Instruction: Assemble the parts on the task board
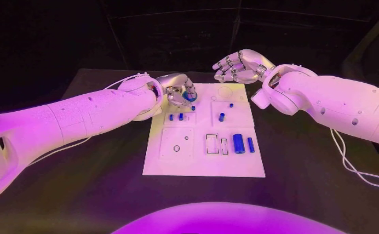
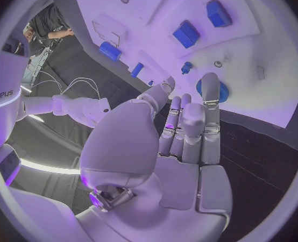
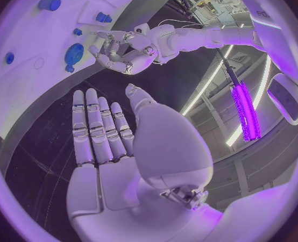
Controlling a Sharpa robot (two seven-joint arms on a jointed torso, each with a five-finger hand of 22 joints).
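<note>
The task board (image 1: 202, 160) is sitting flat in the middle of the black table (image 1: 95, 190), and we're looking at both hands hanging around its far end. Our left hand (image 1: 178, 89) is hovering over the far left corner of the board with fingers curled down around a round blue disc (image 1: 189, 96); we can't really tell whether it's pinching the disc or just resting fingertips on it. From the left wrist view the fingers (image 2: 210, 99) are reaching right over that disc (image 2: 211, 90).

Our right hand (image 1: 239, 65) is floating just past the board's far edge, fingers loosely apart and holding nothing; the right wrist view is showing its fingers (image 3: 95, 123) stretched out straight over the dark table.

Moving outward, a few small blue pegs (image 1: 180, 117) are standing near the left hand, another blue peg (image 1: 222, 117) is sitting mid-board, and a fat blue cylinder (image 1: 239, 143) with a thinner blue bar (image 1: 251, 144) is lying toward the near right edge. The near left part of the board is giving us open room.
</note>
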